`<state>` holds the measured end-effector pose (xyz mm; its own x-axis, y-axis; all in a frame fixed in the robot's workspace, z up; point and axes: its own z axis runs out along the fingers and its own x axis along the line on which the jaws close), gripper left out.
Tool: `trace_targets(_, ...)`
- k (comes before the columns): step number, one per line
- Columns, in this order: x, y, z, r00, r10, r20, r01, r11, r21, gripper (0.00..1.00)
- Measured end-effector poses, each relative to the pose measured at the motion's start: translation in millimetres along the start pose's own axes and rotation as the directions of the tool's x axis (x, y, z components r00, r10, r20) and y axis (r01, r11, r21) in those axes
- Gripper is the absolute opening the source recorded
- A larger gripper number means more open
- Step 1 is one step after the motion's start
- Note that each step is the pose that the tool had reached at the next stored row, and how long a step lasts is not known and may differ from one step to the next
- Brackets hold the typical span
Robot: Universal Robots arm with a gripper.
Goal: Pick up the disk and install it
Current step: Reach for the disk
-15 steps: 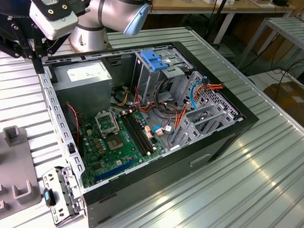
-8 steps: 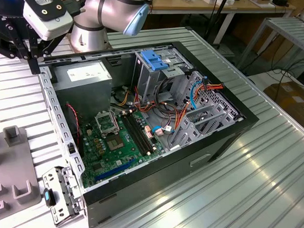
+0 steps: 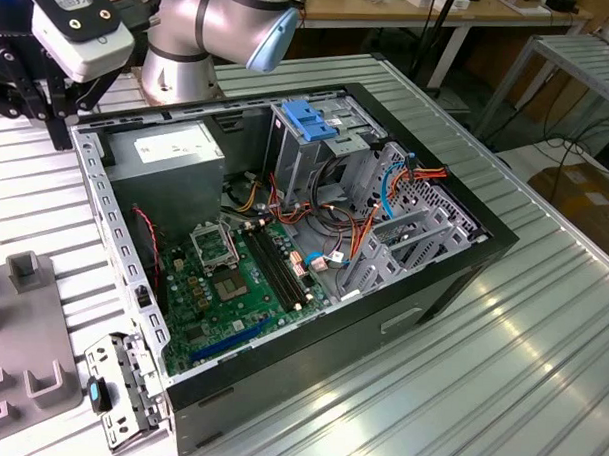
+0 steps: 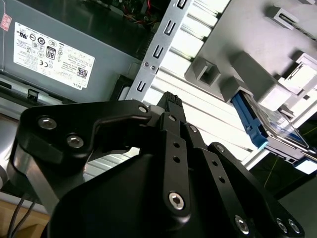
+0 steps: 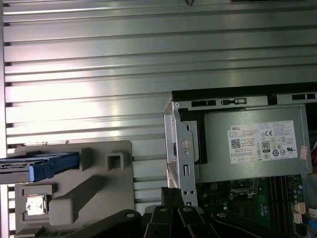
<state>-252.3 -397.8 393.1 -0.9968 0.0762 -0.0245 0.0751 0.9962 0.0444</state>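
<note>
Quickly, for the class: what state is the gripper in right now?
The gripper is closed, holding nothing; the disk lies in the grey holder.

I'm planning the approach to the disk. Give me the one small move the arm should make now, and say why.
Likely a sideways move toward the grey fixture. The gripper hangs near the corner of the computer case beside the power supply, while the disk rests in that fixture on the table, outside the case and apart from the gripper.
</note>
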Motion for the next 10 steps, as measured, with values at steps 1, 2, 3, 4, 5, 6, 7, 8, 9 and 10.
trace_targets(1,0.8,-0.1,0.0,1.0000,0.000,0.0000,0.000,1.0000,0.0000,0.11)
trace_targets(2,1.6,-0.1,-0.1,1.0000,0.000,0.0000,0.000,1.0000,0.0001,0.11)
trace_targets(3,2.7,-0.2,-0.1,1.0000,0.000,-0.0001,0.000,1.0000,0.0001,0.11)
trace_targets(4,3.6,-0.3,-0.1,1.0000,0.000,0.0000,0.000,1.0000,0.0000,0.11)
trace_targets(5,4.6,-0.3,-0.2,1.0000,0.000,0.0000,0.000,1.0000,0.0001,0.11)
trace_targets(6,5.8,-0.4,-0.2,1.0000,0.000,0.0000,0.000,1.0000,0.0000,0.11)
trace_targets(7,6.6,-0.5,-0.2,1.0000,0.000,0.0000,0.000,1.0000,0.0000,0.11)
trace_targets(8,7.4,-0.6,-0.2,1.0000,0.000,0.0000,0.000,1.0000,0.0000,0.11)
trace_targets(9,8.1,-0.6,-0.2,1.0000,0.000,0.0000,0.000,1.0000,0.0000,0.11)
trace_targets(10,8.9,-0.7,-0.3,1.0000,0.000,0.0000,0.000,1.0000,0.0000,0.11)
